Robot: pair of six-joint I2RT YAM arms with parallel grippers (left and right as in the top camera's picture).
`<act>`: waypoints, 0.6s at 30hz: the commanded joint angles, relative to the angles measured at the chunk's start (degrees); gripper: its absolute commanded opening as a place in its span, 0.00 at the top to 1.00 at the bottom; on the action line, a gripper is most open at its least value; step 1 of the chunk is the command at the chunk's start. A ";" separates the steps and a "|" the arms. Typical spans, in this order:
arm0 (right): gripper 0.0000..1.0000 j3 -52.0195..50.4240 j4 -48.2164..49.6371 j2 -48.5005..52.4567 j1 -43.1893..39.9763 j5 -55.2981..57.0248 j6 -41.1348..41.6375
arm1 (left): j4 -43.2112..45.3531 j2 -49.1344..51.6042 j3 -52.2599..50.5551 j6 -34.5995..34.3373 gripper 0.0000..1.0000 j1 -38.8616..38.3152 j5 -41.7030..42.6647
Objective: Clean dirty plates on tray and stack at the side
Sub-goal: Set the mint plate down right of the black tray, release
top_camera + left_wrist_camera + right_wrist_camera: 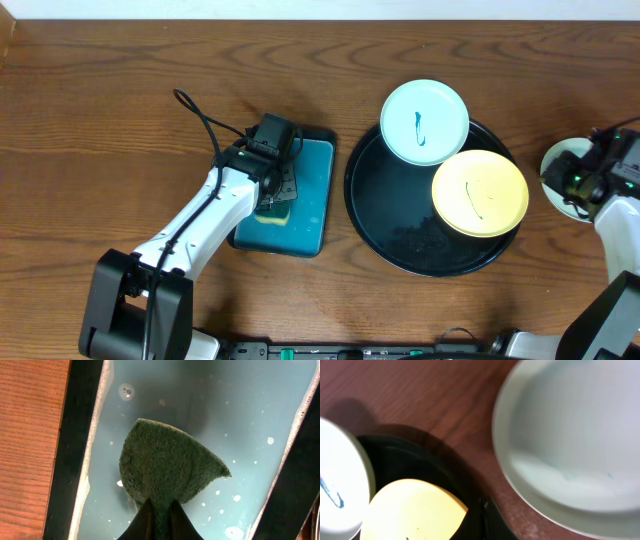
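Observation:
A pale mint plate [424,122] with a blue scribble rests on the far rim of the round black tray [400,225]. A pale yellow plate [480,193] with a dark mark lies on the tray's right side. A third pale plate [560,165] sits on the table to the right of the tray; the right wrist view shows it [570,435] blurred. My right gripper [487,507] is shut and empty, hovering between that plate and the tray. My left gripper [160,512] is shut on a green sponge [170,465] over the teal tray [315,195].
The teal rectangular tray [240,415] has a black rim and holds soapy water with foam specks. It stands left of the black tray, with a narrow strip of wooden table between them. A black cable [200,118] loops behind the left arm.

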 commanded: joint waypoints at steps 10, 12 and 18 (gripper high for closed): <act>0.99 -1.01 2.49 8.61 2.86 4.98 1.64 | -0.37 0.17 -0.61 0.96 0.93 0.09 -0.52; 0.99 -1.01 2.69 10.08 2.89 2.69 1.64 | -0.37 0.17 -0.61 0.96 0.93 0.09 -0.52; 0.99 -1.01 2.93 14.27 2.93 -3.48 1.62 | -0.37 0.17 -0.61 0.96 0.93 0.09 -0.52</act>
